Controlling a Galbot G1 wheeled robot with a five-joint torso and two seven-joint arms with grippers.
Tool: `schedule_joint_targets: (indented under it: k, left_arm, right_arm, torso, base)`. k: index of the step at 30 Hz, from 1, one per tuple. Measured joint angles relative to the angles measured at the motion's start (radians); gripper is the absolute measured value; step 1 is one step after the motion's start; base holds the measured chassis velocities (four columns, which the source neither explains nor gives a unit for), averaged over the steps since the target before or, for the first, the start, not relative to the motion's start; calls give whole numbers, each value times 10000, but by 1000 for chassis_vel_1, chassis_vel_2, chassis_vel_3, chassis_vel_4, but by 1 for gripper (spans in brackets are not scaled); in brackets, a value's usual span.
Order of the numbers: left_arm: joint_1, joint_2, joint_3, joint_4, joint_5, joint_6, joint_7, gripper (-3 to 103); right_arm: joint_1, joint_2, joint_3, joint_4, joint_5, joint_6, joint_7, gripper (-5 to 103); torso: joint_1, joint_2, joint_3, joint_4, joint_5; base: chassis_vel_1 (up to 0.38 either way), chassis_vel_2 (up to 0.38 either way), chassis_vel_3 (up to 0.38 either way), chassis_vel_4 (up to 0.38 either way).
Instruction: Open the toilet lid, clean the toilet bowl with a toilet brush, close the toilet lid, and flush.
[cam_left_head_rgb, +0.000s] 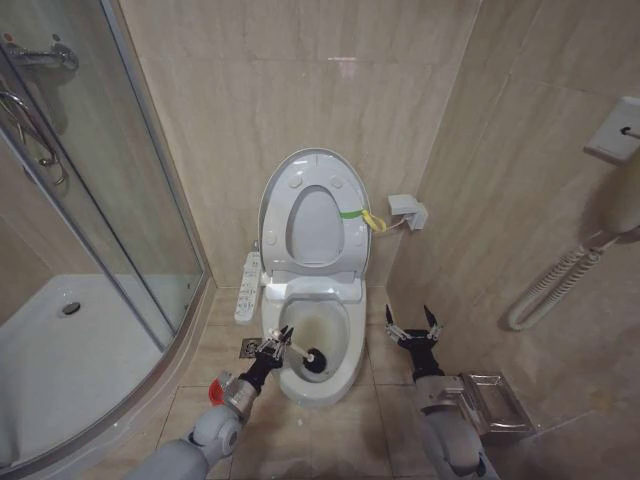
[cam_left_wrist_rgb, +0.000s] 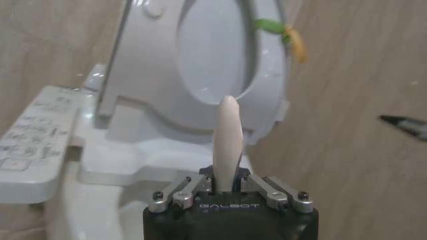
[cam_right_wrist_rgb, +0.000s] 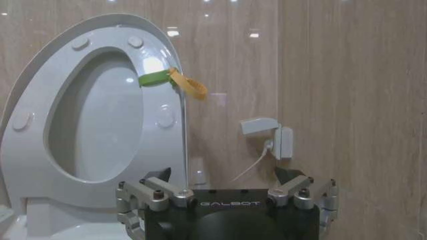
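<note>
Down in the toilet bowl (cam_left_head_rgb: 322, 330), the toilet brush (cam_left_head_rgb: 312, 360) has its black head against the front inner wall, its pale handle clamped in the left gripper (cam_left_head_rgb: 278, 342) just outside the rim. Beyond that gripper, the toilet lid (cam_left_head_rgb: 312, 215) and seat stand upright against the wall tiles. Right of the bowl, the right gripper (cam_left_head_rgb: 413, 325) hovers with fingers spread, holding nothing.
</note>
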Motion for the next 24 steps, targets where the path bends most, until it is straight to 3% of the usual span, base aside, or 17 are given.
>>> schedule_joint_targets:
  k: [7,13,16,24]
  left_arm:
    - [296,121,155,-909,184,156,-159,19]
    - [-371,-451,-156,731,165,31,-134,19]
    - [-370,-383,-235,920,150,-11,-119,19]
    - [568,296,-157,-633,250,185,-459,19]
  right_arm:
    - [0,0,0,0,1,0,0,100]
    - [0,0,0,0,0,0,0,100]
    - [0,0,0,0,0,0,0,100]
    - [0,0,0,0,0,0,-1,100]
  torso:
    - [-1,1,0,1,2]
    - [0,0,0,-4,-2]
    - [1,0,1,-3,-2]
    - [-1,0,0,2,0]
  base:
    - [0,0,0,0]
    - [0,0,0,0]
    - [0,0,0,0]
    - [0,0,0,0]
